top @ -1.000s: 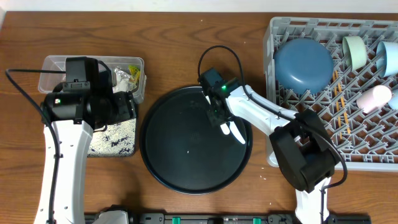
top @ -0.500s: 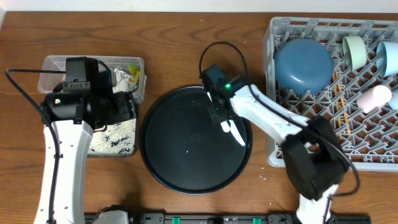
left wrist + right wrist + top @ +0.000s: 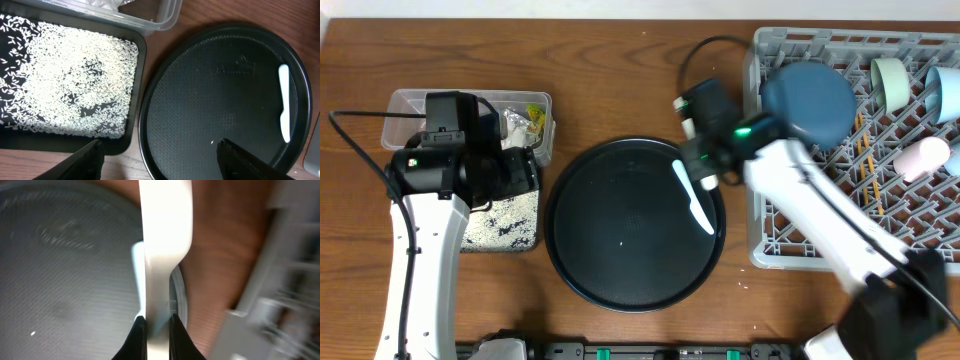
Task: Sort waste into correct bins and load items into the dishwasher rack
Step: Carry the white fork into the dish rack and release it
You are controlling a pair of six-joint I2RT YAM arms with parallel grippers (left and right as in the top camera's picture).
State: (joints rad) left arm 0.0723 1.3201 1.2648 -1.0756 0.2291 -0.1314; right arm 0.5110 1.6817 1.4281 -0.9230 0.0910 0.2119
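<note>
My right gripper (image 3: 156, 320) is shut on the white plastic knife (image 3: 165, 230), which sticks out ahead of the jaws. Overhead, this gripper (image 3: 702, 168) is at the round tray's upper right edge, close to the grey dishwasher rack (image 3: 760, 250), and the knife (image 3: 692, 197) slants over the tray. The rack holds the blue bowl (image 3: 808, 105), the pale-green bowl (image 3: 892, 82), a whitish cup (image 3: 922, 158) and chopsticks (image 3: 866, 150). My left gripper (image 3: 160, 165) is open above the gap between the rice-filled black tray (image 3: 135, 125) and the round tray. The clear tub (image 3: 410, 105) holds tissue and a wrapper (image 3: 532, 115).
The large round black tray (image 3: 620, 260) lies mid-table with one stray rice grain (image 3: 623, 241) on it. My left arm (image 3: 420, 240) covers part of the tub and of the shallow tray. Bare wood shows between the round tray and the rack.
My right arm has swung toward the rack, and its gripper has moved up and right off the tray's middle. More of the knife shows now. The left arm has not moved.
</note>
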